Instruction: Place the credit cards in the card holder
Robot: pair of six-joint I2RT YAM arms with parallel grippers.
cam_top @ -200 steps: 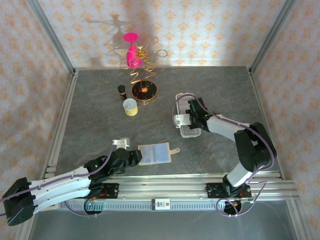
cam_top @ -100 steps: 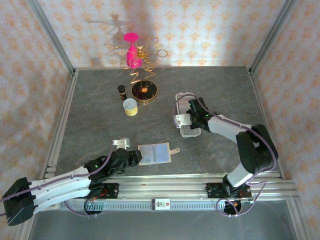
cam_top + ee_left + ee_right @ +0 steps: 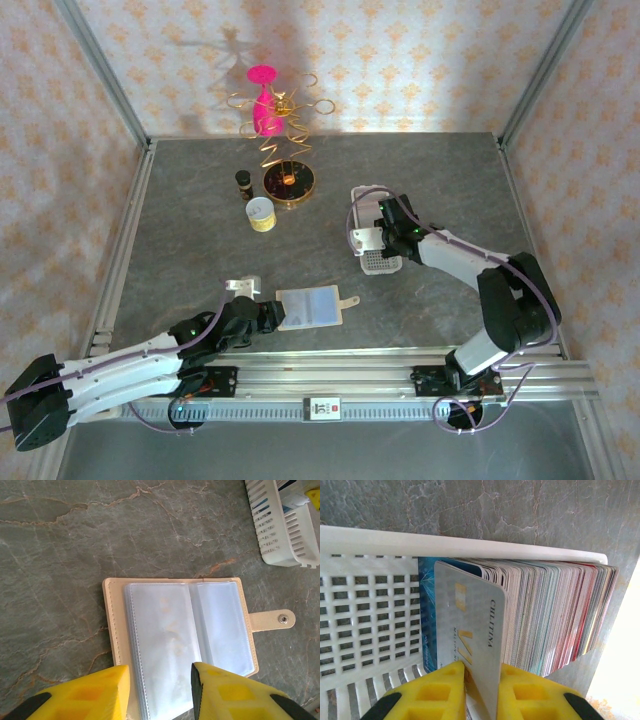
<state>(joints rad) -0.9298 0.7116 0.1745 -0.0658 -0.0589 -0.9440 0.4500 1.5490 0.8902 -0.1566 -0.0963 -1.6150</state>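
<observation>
Credit cards stand packed in the white basket, and the right gripper is just closing on the front card, so it seems meant to go to the open card holder under the half-open left gripper.

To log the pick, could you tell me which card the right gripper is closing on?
The silver card at the stack's front, between the right gripper's closing fingers; the others stand packed behind it.

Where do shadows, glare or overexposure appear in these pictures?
Top view: the pink stemmed goblet throws a soft shadow on the patterned wall. Right wrist view: the lower right corner is washed out. Left wrist view: the clear sleeves of the beige wallet carry mild sheen.
</observation>
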